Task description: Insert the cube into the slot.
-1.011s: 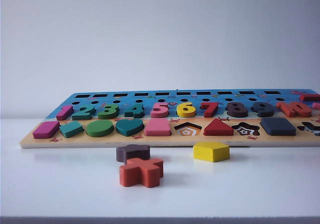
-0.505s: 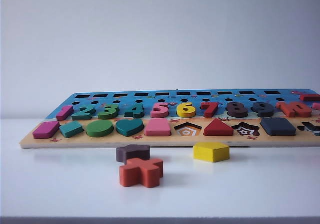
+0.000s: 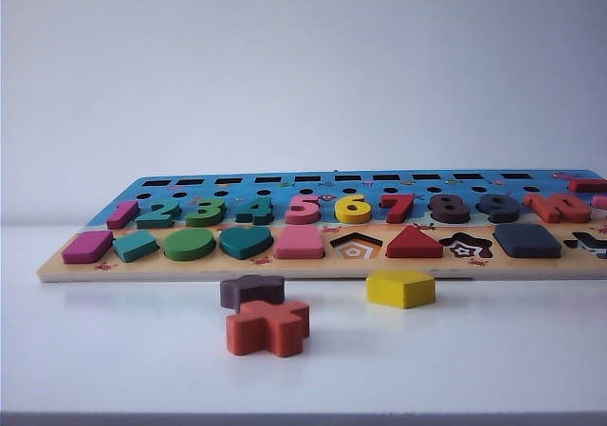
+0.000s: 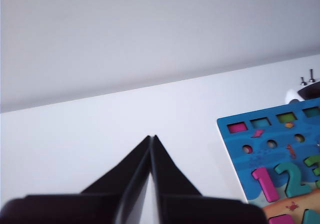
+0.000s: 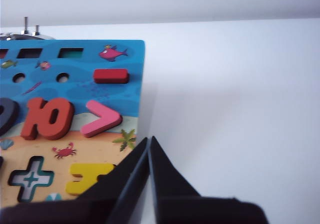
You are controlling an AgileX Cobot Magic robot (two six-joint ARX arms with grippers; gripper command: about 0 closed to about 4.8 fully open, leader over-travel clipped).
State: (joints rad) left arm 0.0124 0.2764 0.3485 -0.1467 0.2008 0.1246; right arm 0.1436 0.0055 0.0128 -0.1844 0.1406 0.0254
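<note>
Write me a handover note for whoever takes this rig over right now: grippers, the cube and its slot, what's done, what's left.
Left gripper: shut, empty, above bare table beside the puzzle board's number-1 end.
Right gripper: shut, empty, at the board's opposite edge near the 10.
The cube sits in its slot in the front row, right of the star recess.
Done: insertion looks complete.
Left: nothing for this task. Yellow pentagon, brown star piece and orange cross lie loose in front.

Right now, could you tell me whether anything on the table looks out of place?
Three pieces lie loose on the table in front of the board: a yellow pentagon, a dark brown star and an orange cross. Their recesses stand empty. The cube sits in its slot.
</note>
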